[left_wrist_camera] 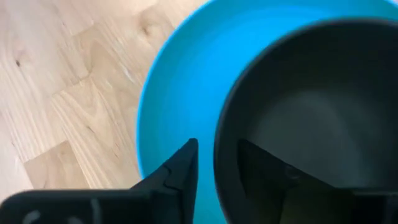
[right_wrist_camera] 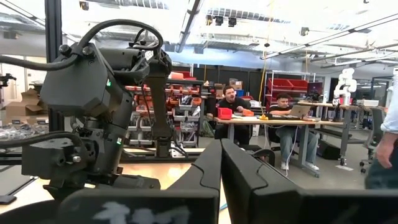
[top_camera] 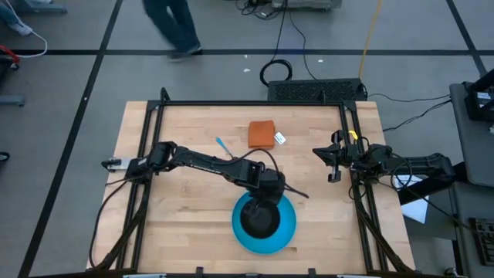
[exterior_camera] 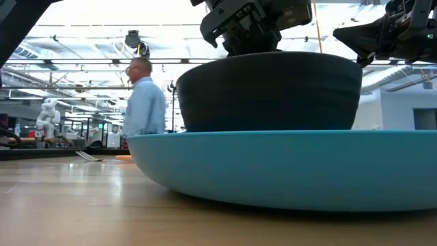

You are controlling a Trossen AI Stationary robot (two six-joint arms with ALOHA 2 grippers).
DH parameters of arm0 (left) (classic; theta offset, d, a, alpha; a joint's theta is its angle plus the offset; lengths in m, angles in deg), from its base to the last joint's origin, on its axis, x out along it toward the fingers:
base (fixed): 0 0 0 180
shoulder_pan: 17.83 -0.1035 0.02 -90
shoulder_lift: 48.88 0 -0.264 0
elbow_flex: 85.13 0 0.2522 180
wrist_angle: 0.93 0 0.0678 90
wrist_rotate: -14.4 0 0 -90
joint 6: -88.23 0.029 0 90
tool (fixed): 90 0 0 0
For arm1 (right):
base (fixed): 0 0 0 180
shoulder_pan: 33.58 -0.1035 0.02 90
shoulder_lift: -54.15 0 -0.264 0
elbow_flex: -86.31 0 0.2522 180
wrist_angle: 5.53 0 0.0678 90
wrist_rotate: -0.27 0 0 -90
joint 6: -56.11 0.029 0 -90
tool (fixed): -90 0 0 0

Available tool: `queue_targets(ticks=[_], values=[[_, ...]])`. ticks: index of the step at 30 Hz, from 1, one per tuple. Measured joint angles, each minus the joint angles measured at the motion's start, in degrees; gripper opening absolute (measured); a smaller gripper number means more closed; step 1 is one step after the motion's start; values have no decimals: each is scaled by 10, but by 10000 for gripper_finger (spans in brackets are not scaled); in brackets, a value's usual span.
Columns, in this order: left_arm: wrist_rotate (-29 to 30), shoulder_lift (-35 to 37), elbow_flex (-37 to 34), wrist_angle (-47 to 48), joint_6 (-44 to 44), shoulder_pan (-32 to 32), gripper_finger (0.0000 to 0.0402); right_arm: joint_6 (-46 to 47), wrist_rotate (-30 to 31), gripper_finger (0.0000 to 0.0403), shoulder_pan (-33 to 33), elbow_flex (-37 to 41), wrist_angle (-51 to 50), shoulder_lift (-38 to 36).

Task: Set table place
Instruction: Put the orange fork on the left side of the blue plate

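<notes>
From above I see my left gripper (top_camera: 263, 202) over the black bowl (top_camera: 259, 218), its fingers (left_wrist_camera: 180, 171) straddling the bowl's rim, one outside and one inside, while the bowl sits in the blue plate (top_camera: 287, 229) near the front edge of the light-wood bench (top_camera: 185, 212). My right gripper (top_camera: 333, 164) waits by the bench's right side with its fingers closed together. Farther back lie an orange cloth (top_camera: 262, 133) and the blue-handled fork (top_camera: 223, 146); beyond, a person (exterior_camera: 145, 102) walks and two people (right_wrist_camera: 255, 109) sit at a table.

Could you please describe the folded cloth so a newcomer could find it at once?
Start at the light-wood table and look toward its far edge. There, beyond the round blue plate, lies the folded orange cloth, the only orange, soft item, bearing a white tag.
</notes>
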Motion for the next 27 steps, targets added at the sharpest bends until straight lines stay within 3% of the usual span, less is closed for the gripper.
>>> queue_targets(ticks=[11, 19, 23, 27], values=[[15, 3, 10, 8, -23, 14, 201, 4, 0, 0, 0, 0, 0, 0], [20, 6, 130, 119, -7, 28, 210, 4, 0, 0, 0, 0, 0, 0], [37, 6, 208, 229, 54, 42, 177, 4, 0, 0, 0, 0, 0, 0], [61, 11, 259, 307, 94, 62, 95, 2, 0, 0, 0, 0, -1, 0]])
